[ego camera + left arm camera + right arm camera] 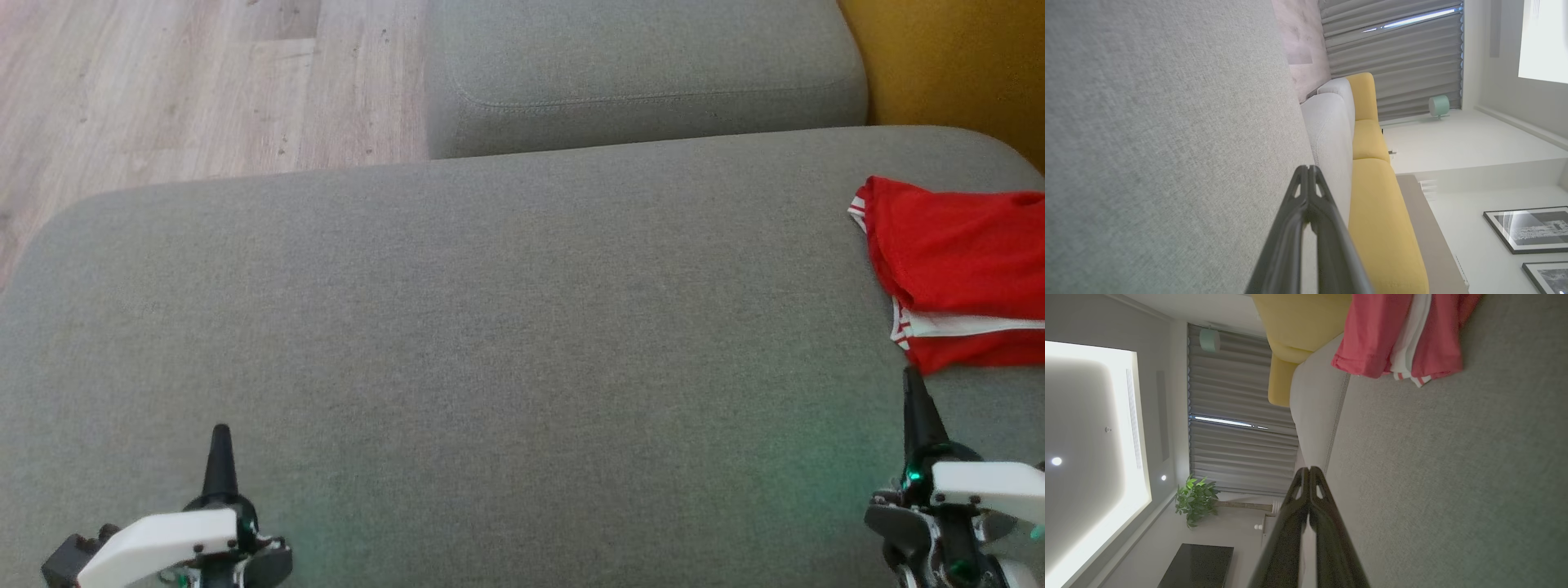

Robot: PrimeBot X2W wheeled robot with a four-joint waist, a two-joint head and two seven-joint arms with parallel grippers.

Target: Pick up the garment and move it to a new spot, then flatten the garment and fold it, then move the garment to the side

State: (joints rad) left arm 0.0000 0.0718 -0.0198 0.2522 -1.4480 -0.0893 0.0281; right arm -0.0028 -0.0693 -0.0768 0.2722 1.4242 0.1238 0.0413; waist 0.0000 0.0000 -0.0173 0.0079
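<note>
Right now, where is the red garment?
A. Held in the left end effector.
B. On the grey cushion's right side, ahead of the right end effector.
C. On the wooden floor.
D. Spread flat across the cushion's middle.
B: the red garment lies in layers on the grey cushion's right side, beyond the shut right end effector, which holds nothing.

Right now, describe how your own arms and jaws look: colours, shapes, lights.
Both the left arm and the right arm wear smooth white shells over dark grey wrist hardware, with small green lights glowing at the wrists. Each ends in long, dark, tapering jaws; the wrist views show triangular cut-outs near their tips.
</note>
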